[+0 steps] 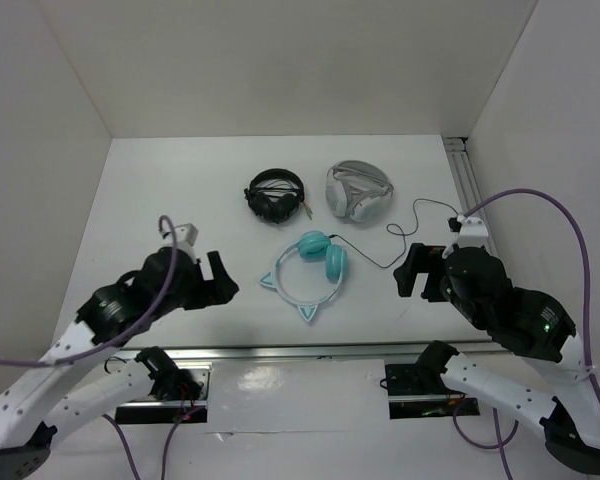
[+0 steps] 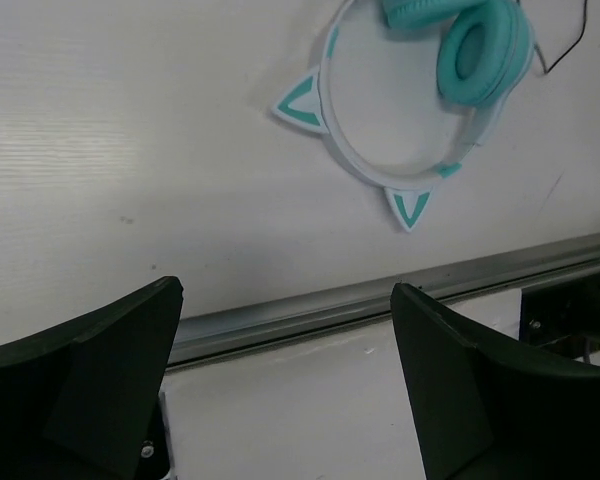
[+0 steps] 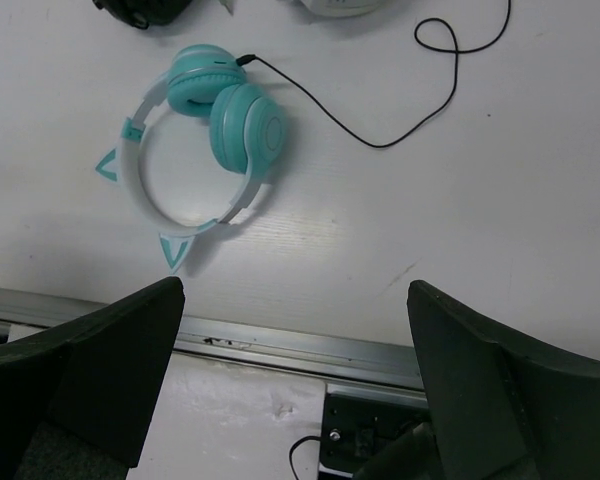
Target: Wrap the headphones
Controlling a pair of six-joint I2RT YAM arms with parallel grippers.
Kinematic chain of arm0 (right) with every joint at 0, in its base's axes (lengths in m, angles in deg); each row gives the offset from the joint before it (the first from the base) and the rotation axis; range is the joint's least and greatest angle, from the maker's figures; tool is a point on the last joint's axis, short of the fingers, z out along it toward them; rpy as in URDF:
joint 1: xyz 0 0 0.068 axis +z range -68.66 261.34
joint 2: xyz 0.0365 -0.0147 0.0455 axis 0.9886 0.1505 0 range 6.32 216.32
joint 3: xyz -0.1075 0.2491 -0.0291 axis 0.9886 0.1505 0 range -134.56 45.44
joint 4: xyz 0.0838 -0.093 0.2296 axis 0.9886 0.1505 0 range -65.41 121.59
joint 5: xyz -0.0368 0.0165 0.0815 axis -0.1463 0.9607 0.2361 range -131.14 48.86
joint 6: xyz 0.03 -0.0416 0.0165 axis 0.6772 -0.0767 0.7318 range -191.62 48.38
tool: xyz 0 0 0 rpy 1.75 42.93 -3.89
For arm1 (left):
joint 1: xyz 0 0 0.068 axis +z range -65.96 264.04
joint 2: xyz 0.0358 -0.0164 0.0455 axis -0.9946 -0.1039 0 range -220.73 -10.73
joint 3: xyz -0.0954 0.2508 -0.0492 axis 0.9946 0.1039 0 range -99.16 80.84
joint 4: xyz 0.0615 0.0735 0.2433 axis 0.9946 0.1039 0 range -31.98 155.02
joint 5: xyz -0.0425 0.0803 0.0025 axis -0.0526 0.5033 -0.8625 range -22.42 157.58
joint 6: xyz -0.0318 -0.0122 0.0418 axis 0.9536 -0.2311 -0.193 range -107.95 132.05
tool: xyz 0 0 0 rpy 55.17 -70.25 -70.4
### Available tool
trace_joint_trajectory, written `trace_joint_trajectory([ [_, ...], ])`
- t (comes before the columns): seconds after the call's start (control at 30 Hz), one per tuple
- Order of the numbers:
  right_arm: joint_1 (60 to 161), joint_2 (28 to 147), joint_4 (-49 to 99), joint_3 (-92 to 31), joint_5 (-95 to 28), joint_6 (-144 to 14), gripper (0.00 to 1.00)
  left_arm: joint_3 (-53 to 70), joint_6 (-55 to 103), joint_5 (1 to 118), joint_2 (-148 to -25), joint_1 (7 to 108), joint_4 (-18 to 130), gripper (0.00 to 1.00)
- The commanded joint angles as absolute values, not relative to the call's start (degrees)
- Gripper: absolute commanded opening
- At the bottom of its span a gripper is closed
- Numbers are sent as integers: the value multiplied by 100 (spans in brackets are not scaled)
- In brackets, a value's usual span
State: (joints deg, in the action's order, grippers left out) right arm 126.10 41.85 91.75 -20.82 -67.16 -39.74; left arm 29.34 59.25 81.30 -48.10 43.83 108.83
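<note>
We note the headphones (image 1: pixel 332 262) on the surface (image 1: pixel 160 200), cable (image 3: pixel 380 146) trailing right, black headphones (image 1: pixel 276 195) and white-grey headphones (image 1: pixel 358 192) near. Left fingers (image 2: pixel 110 370) and right fingers (image 3: pixel 480 370) spread wide, empty.

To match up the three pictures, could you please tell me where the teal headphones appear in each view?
Top external: headphones in the centre.
Left wrist: top right, cropped by the top edge.
Right wrist: upper left.
Shared landmark: the metal rail, on their cat-ear side.
</note>
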Motion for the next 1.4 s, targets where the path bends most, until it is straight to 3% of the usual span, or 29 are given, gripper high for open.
trace_joint_trajectory([
  [0.0,12652,4262,8647,-2075,-6601,-4129,100,3363,6583,7217,-5388,4256,9374,98],
  [0.1,12652,4262,8568,-2127,-6549,-4191,100,3558,7119,7529,-6158,3826,8625,96],
  [0.37,12652,4148,8348,-1943,-6303,-4305,100,2636,8980,9086,-8715,2534,9001,99],
  [0.6,12652,4148,8348,-2066,-6180,-4420,100,1748,10020,9703,-10483,2523,9678,97],
  [0.9,12652,4033,8242,-1996,-5996,-4534,100,1519,10829,9730,-11479,2656,10241,88],
  [1.03,12652,4033,8242,-1943,-5995,-4534,100,1642,10961,9606,-11760,2761,10241,72],
  [1.07,12652,4033,8242,-1943,-5995,-4534,100,1642,10961,9519,-11813,2761,10241,58],
  [1.17,12652,4033,8190,-1995,-5995,-4534,100,1642,10961,9430,-11893,2761,10241,40],
  [1.2,12652,4033,8190,-1996,-5995,-4534,100,1703,10961,9369,-11893,2761,10241,28],
  [1.27,12652,4033,8190,-1996,-5995,-4534,100,1834,10961,9369,-11893,2761,10241,21],
  [1.33,12652,4033,8190,-2048,-5995,-4534,100,1931,10961,9369,-11814,2761,10241,2],
  [1.37,12652,4033,8190,-2048,-5995,-4534,100,2054,10961,9369,-11761,2761,10241,0],
])
